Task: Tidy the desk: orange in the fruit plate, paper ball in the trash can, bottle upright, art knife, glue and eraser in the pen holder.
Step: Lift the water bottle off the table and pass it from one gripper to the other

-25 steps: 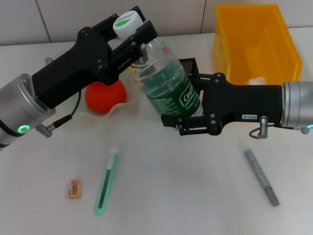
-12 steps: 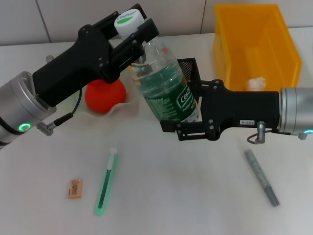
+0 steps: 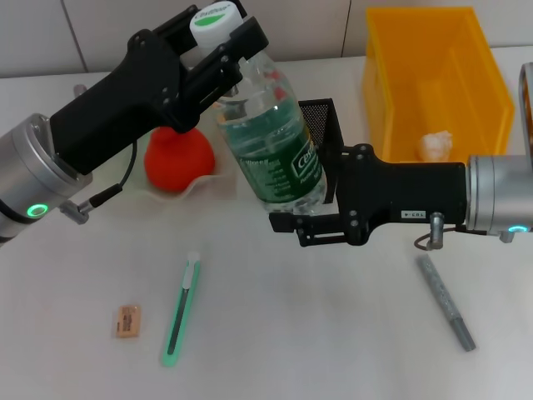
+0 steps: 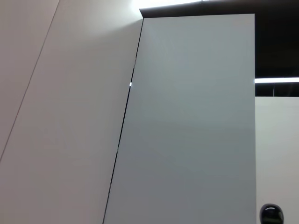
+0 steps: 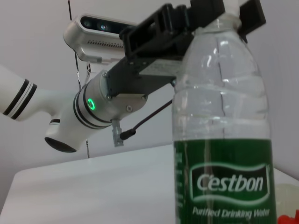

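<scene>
Clear plastic water bottle, green label, white cap: held above the white desk between both arms, near upright with the cap tipped slightly toward the robot's left. Left tool: black fingers pinched on the neck just under the cap. Right tool: reaches in from the right at the bottle's lower body and base; jaws open. Right wrist view: bottle seen from below, "Cestbon" label legible, left tool clamped at the neck.

Orange: in the white fruit plate, behind the left arm.

Black mesh pen holder: directly behind the bottle, partly hidden.

Yellow bin: far right of the desk, white paper ball lying inside.

Green art knife: flat on the desk, near left, blade end pointing away from the robot.

Eraser: small, tan, just left of the knife, not touching it.

Grey glue stick: flat on the desk, near right, well apart from the knife.

Left wrist view: plain wall panels only.
</scene>
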Controlling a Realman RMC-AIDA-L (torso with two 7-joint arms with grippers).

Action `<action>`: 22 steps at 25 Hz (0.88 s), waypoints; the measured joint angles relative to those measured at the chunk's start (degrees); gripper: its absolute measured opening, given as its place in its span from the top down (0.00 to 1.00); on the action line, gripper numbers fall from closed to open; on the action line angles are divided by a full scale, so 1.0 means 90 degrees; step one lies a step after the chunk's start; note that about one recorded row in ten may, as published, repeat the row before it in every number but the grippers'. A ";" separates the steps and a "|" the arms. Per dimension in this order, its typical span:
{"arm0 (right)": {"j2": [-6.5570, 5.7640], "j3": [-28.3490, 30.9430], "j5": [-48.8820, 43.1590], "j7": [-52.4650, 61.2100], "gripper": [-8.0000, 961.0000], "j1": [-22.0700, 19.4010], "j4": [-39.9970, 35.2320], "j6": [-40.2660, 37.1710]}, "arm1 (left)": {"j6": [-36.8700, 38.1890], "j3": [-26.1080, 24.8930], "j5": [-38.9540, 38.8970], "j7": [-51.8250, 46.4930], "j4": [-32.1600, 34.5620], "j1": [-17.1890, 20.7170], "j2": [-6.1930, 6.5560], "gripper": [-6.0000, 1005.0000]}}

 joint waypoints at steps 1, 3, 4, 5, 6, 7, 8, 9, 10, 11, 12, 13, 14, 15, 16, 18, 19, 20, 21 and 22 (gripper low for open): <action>-0.0003 0.0005 -0.0015 -0.0038 0.20 0.0019 0.0055 0.0008 | 0.0000 0.0000 0.0000 0.0000 0.0000 0.0000 0.0000 0.56; -0.0004 0.0010 -0.0020 -0.0052 0.20 0.0024 0.0073 0.0015 | 0.0028 0.0000 -0.0049 -0.0002 0.0021 -0.0005 0.0000 0.56; -0.0005 0.0012 -0.0021 -0.0056 0.20 0.0028 0.0086 0.0019 | 0.0031 0.0000 -0.0052 -0.0005 0.0035 -0.0005 0.0000 0.56; -0.0005 0.0012 -0.0021 -0.0059 0.20 0.0034 0.0101 0.0024 | 0.0034 0.0000 -0.0053 -0.0016 0.0066 -0.0002 0.0000 0.56; -0.0006 0.0009 -0.0021 -0.0062 0.20 0.0040 0.0116 0.0039 | 0.0036 0.0000 -0.0053 -0.0024 0.0086 0.0004 0.0000 0.56; -0.0007 0.0001 -0.0021 -0.0076 0.20 0.0050 0.0140 0.0067 | 0.0036 0.0000 -0.0053 -0.0024 0.0086 0.0004 0.0000 0.56; -0.0007 0.0001 -0.0021 -0.0076 0.20 0.0050 0.0140 0.0067 | 0.0037 0.0000 -0.0053 -0.0026 0.0093 0.0006 0.0000 0.56; -0.0007 0.0000 -0.0019 -0.0095 0.20 0.0052 0.0154 0.0083 | 0.0040 0.0000 -0.0053 -0.0029 0.0101 0.0008 0.0000 0.56; -0.0006 0.0000 -0.0013 -0.0111 0.20 0.0053 0.0161 0.0088 | 0.0040 0.0000 -0.0053 -0.0029 0.0101 0.0008 0.0000 0.56; -0.0002 0.0000 0.0005 -0.0133 0.20 0.0060 0.0188 0.0089 | 0.0043 0.0000 -0.0049 -0.0035 0.0141 0.0006 0.0000 0.56; 0.0000 0.0000 0.0011 -0.0137 0.20 0.0072 0.0210 0.0091 | 0.0043 0.0000 -0.0048 -0.0036 0.0148 0.0006 0.0000 0.56; 0.0000 0.0000 0.0011 -0.0137 0.20 0.0072 0.0210 0.0091 | 0.0043 0.0000 -0.0046 -0.0037 0.0155 0.0006 0.0000 0.56; 0.0000 0.0000 0.0015 -0.0138 0.20 0.0089 0.0241 0.0094 | 0.0043 0.0000 -0.0045 -0.0039 0.0162 0.0006 0.0000 0.56; 0.0000 0.0000 0.0017 -0.0141 0.20 0.0104 0.0274 0.0097 | 0.0043 -0.0004 -0.0045 -0.0043 0.0168 0.0004 0.0000 0.56; -0.0004 0.0000 0.0017 -0.0144 0.20 0.0124 0.0314 0.0099 | 0.0043 -0.0011 -0.0044 -0.0045 0.0173 0.0004 0.0000 0.56; -0.0006 0.0000 0.0017 -0.0145 0.20 0.0126 0.0319 0.0099 | 0.0043 -0.0020 -0.0042 -0.0044 0.0175 0.0003 0.0000 0.56; -0.0007 0.0011 0.0013 -0.0146 0.20 0.0126 0.0319 0.0099 | 0.0043 -0.0020 -0.0042 -0.0044 0.0175 0.0003 0.0000 0.56; -0.0007 0.0026 0.0007 -0.0146 0.20 0.0124 0.0320 0.0099 | 0.0043 -0.0023 -0.0041 -0.0038 0.0177 0.0002 0.0000 0.56; -0.0008 0.0042 0.0002 -0.0146 0.20 0.0116 0.0319 0.0099 | 0.0035 -0.0041 -0.0038 -0.0014 0.0179 0.0002 0.0000 0.56; -0.0010 0.0051 0.0000 -0.0146 0.20 0.0101 0.0319 0.0099 | 0.0028 -0.0051 -0.0037 -0.0009 0.0179 0.0005 0.0000 0.56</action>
